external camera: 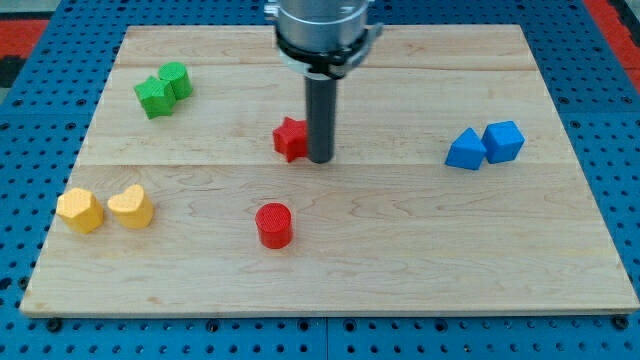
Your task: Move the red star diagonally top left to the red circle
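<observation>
The red star (290,138) lies near the middle of the wooden board, a little above centre. My tip (320,159) stands just at the star's right side, touching or nearly touching it. The red circle (273,225), a short cylinder, sits below the star and slightly to its left, well apart from it. The rod hides the star's right edge.
A green star (153,96) and a second green block (176,79) sit together at the top left. Two yellow blocks (79,210) (131,206) lie at the left. Two blue blocks (466,149) (503,140) lie at the right. The board's edge (330,312) runs along the bottom.
</observation>
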`<action>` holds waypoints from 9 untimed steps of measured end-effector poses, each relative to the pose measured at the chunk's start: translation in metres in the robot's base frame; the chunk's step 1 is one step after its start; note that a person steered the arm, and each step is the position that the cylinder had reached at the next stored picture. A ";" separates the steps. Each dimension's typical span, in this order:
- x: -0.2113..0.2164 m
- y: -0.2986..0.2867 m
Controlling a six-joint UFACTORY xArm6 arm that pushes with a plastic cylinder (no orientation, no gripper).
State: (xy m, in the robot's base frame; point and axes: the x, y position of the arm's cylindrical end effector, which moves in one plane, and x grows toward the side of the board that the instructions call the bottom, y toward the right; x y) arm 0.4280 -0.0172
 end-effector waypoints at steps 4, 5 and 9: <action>-0.029 -0.043; -0.042 -0.053; -0.054 -0.096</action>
State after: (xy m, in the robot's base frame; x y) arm 0.3737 -0.1136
